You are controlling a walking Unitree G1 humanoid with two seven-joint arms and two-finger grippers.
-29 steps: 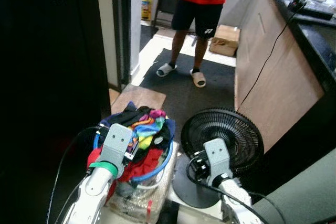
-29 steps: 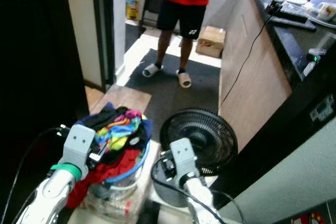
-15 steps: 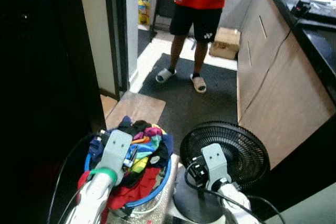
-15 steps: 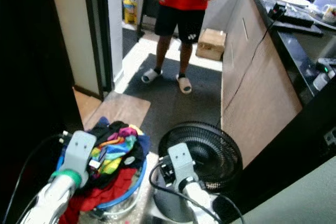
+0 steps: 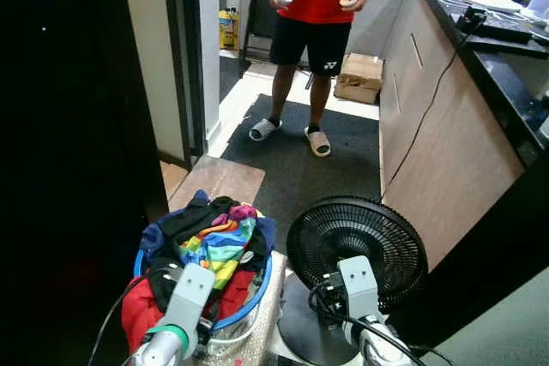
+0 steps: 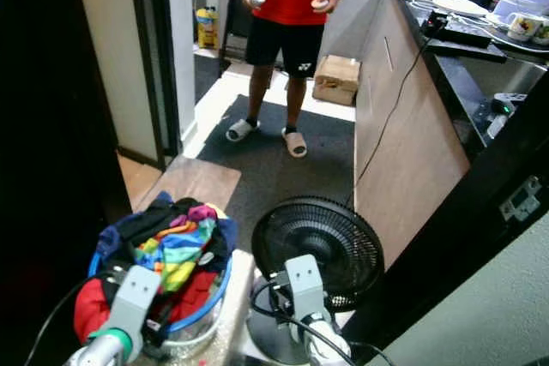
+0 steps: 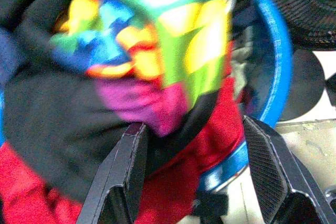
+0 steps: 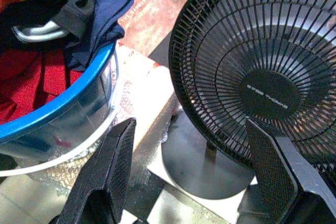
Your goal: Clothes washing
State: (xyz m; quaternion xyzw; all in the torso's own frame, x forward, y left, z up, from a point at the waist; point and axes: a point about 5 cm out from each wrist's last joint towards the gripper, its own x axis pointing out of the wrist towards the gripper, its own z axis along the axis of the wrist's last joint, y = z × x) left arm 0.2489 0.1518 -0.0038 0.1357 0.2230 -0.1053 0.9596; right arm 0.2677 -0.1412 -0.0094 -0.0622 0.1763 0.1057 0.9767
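kitchen passage, seen from head height: dark mat (image 5: 300, 160) on a pale floor, a wood-fronted counter (image 5: 446, 143) with a black top running along the robot's right, a dark doorway on its left. a person (image 5: 317, 6) in a red shirt, black shorts and slide sandals stands on the mat at the far end, a small object in each hand.

laundry basket (image 5: 257, 285): round, blue rim, clear walls, sitting low and directly ahead, heaped with clothes (image 5: 214, 242). the heap is soft and crumpled: a rainbow-patterned piece on top, black and navy pieces around it, red fabric spilling over the near side. just beside the basket, on the robot's right, stands a black floor fan (image 5: 356, 250) with a round wire grille and a flat disc base.

left gripper (image 7: 194, 174): fingers parted, hovering just above the near side of the heap; the left wrist view shows the rainbow and magenta cloth between the two black fingers, with black and red fabric beneath. nothing is clamped. the left arm reaches forward from low in the head view, its grey wrist block and green band near the basket's near rim.

right gripper (image 8: 189, 177): fingers spread wide, holding nothing, aimed at the gap between the basket and the fan base. the right arm is bent forward in front of the fan, cables looped at the wrist.
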